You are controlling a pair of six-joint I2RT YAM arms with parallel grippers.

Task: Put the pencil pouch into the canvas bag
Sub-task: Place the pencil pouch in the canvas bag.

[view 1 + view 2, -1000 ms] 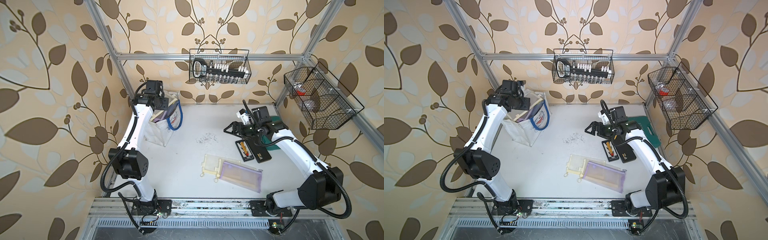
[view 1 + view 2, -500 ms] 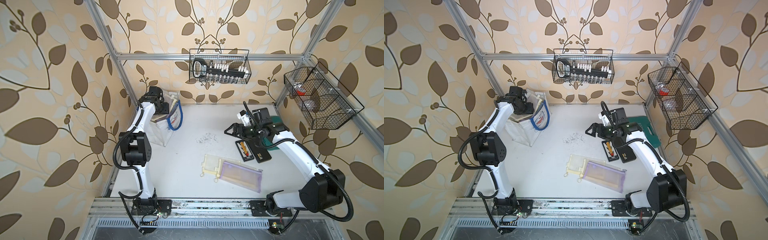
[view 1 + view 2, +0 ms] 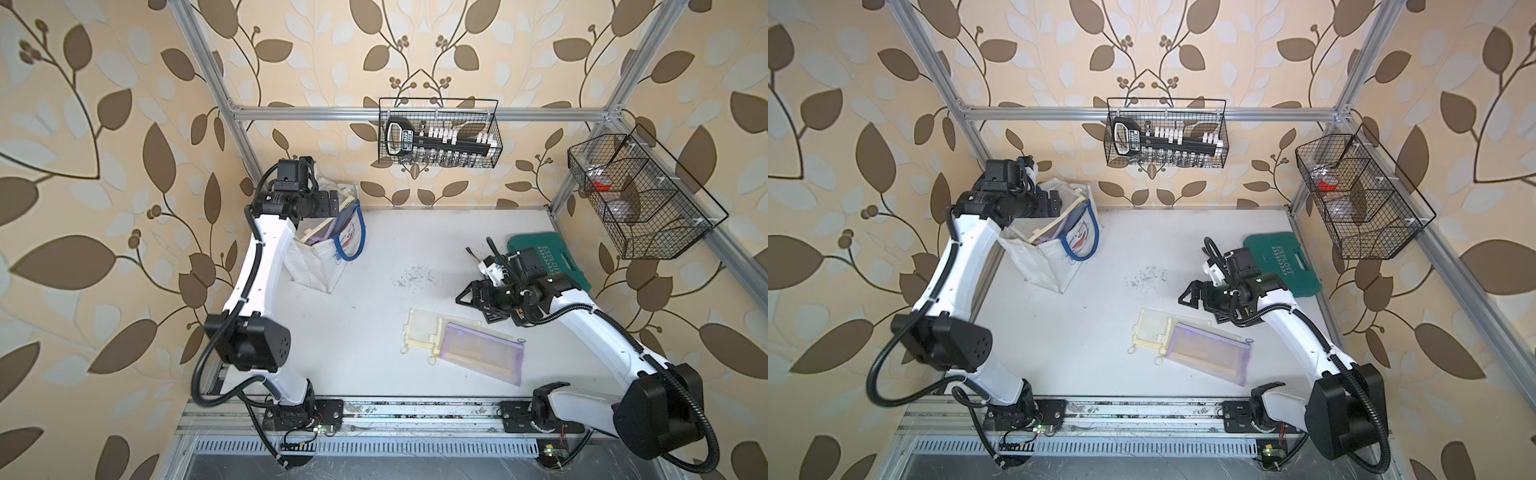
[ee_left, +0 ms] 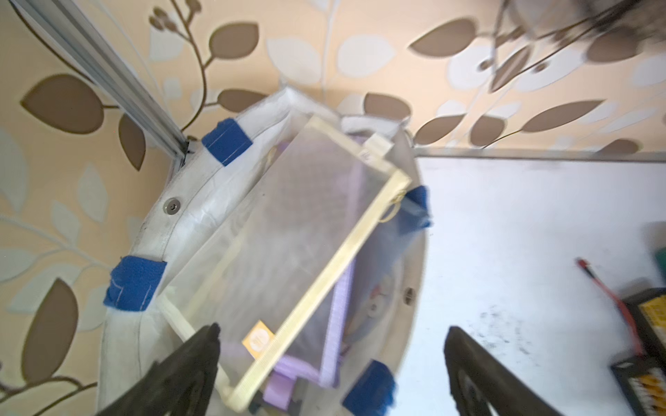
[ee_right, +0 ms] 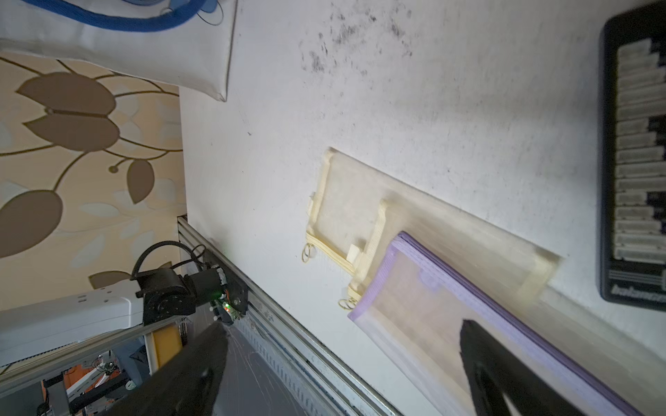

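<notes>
Two claws are in view, both spread wide, and neither has hold of anything. Your left claw (image 4: 333,335) hangs over the open mouth of the white fabric canvas bag with blue rope handles and blue patches (image 4: 187,223). Directly beneath its parted jaws, the clear mesh pencil pouch with pale yellow zip trim (image 4: 288,230) lies tilted inside the bag's mouth. The pouch's far end is up near the rim, and its near end sits lower, over a lilac-trimmed pouch (image 4: 337,317) deeper in the bag. One black finger (image 4: 201,345) overlaps the pouch's near corner in the wrist view; you cannot tell whether they touch.

Your right claw (image 5: 344,327) hovers over the white tabletop (image 3: 374,249), well apart from the bag. Right below its jaws lies a lilac-edged mesh pouch (image 5: 425,299), overlapping a cream-edged mesh pouch (image 5: 486,245). A small cream-edged mesh pouch (image 5: 346,209) lies just ahead of the fingertips. A black rectangular bit holder (image 5: 634,162) sits to one side of that claw, and a teal plastic case (image 3: 557,257) lies behind its wrist.
</notes>
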